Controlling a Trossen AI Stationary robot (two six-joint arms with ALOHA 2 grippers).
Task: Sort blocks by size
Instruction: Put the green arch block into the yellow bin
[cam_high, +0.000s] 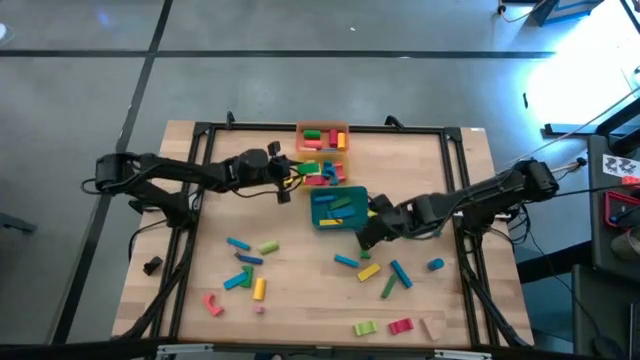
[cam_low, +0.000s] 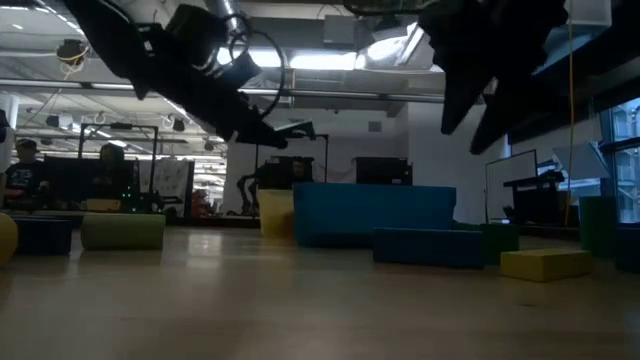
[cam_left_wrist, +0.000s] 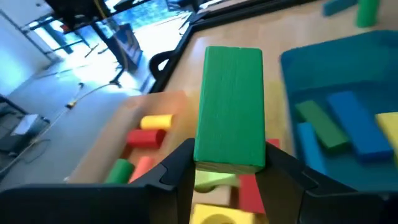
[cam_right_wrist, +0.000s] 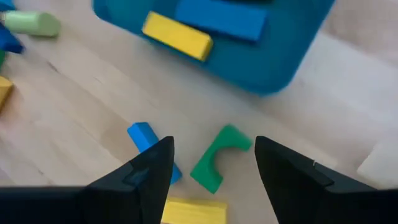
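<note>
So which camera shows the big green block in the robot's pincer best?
The left wrist view: the green block fills the middle of the picture, held between the left pincer's fingers. In the high view the left pincer shows, and I can pick the block out there. The low view and the right wrist view do not show it.

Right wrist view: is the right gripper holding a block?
No. The right gripper stands open above the table, with a green arch lying loose on the wood between its fingers.

No legible text or labels anywhere
</note>
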